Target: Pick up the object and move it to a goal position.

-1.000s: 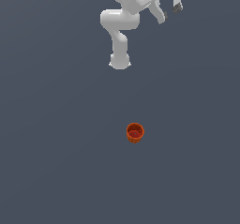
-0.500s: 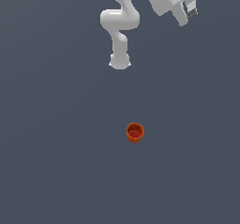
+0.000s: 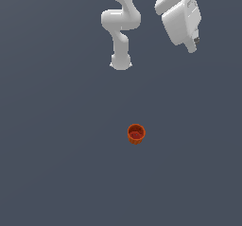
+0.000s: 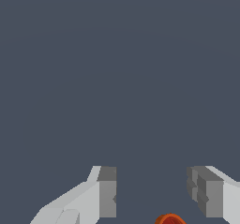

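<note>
The white arm point(image 3: 121, 19) rose from its round base point(image 3: 120, 62) and folded through a bulky elbow directly above that base in the exterior view. From there the wrist and hand block point(image 3: 179, 17) stood off to the exterior view's right of the base, tilted, with its lower end slanting away from the base. The tool point(image 4: 152, 190) was spread wide in the wrist view, its two grey-padded fingers point(image 4: 107, 190) well apart with nothing between them. In the exterior view the fingers were mostly hidden behind the hand block; only a small dark tip point(image 3: 195, 39) showed at its lower end.
</note>
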### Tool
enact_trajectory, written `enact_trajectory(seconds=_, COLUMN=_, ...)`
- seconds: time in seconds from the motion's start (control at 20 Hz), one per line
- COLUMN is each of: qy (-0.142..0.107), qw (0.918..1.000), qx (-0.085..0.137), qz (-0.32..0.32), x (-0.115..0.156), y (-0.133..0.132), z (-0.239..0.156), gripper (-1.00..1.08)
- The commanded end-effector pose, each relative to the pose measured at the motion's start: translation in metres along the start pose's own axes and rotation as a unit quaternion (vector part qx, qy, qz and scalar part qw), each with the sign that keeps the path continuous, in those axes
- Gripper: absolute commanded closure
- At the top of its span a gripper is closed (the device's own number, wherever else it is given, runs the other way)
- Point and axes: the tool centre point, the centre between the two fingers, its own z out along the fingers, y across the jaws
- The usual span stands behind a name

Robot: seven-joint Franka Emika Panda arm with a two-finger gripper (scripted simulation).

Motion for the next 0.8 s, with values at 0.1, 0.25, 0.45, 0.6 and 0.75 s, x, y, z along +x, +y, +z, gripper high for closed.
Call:
enact_trajectory(seconds=0.1, qy=-0.005, qw=0.9995, qx=0.007, qz=-0.032, x=-0.02, y=0.006, z=0.039, gripper=-0.2)
enact_trajectory(seconds=0.25, qy=-0.008, qw=0.9987, qx=0.012, qz=-0.049, x=-0.039, y=0.013, z=0.065, gripper=-0.2)
enact_trajectory(seconds=0.45, qy=-0.012, qw=0.9975, qx=0.02, qz=-0.068, x=-0.071, y=0.025, z=0.101, gripper=-0.2)
enact_trajectory(seconds=0.6, qy=-0.013, qw=0.9965, qx=0.025, qz=-0.078, x=-0.101, y=0.035, z=0.126, gripper=-0.2)
enact_trajectory(seconds=0.75, qy=-0.013, qw=0.9957, qx=0.03, qz=-0.086, x=-0.136, y=0.046, z=0.15, gripper=-0.2)
